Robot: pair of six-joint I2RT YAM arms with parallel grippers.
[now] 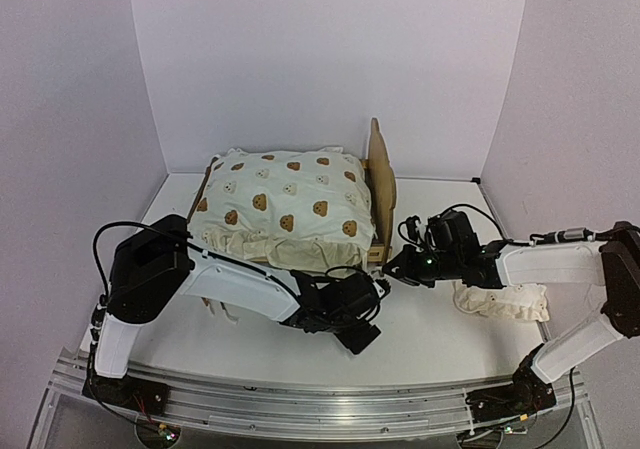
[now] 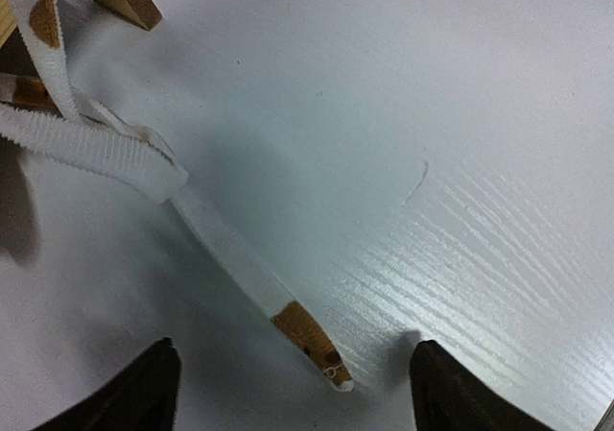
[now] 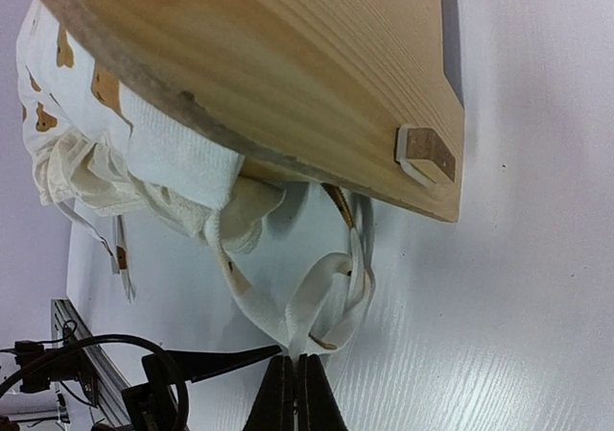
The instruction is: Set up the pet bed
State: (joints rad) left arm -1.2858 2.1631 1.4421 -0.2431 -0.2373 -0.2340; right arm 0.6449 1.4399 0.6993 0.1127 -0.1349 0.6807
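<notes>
Right now the small light plywood pet bed with the bear-eared headboard (image 1: 382, 184) stands toward the back middle of the white tabletop (image 1: 430, 344), headboard upright at its right end. On my overhead feed the cream bear-print cushion with ties (image 1: 280, 204) lies on top of the frame and covers the base, with its near edge sagging over the front rail. Through the right wrist camera I see the plywood headboard (image 3: 288, 66) filling the top of the view, the cushion bunched under its edge and a looped cream fabric tie (image 3: 307, 306) hanging down to the tabletop. The right jaws are pressed together with their tips at the lowest bend of that loop; I cannot tell whether any fabric is pinched between them. The left jaws are spread wide, low over the tabletop in front of the bed, with another flat tie with a brown bear print near its tip (image 2: 240, 263) lying between the two fingers, touching neither. Off to the right, the small ruffled bear-print pillow (image 1: 505, 302) lies on the tabletop beneath the right arm, well apart from the bed.
</notes>
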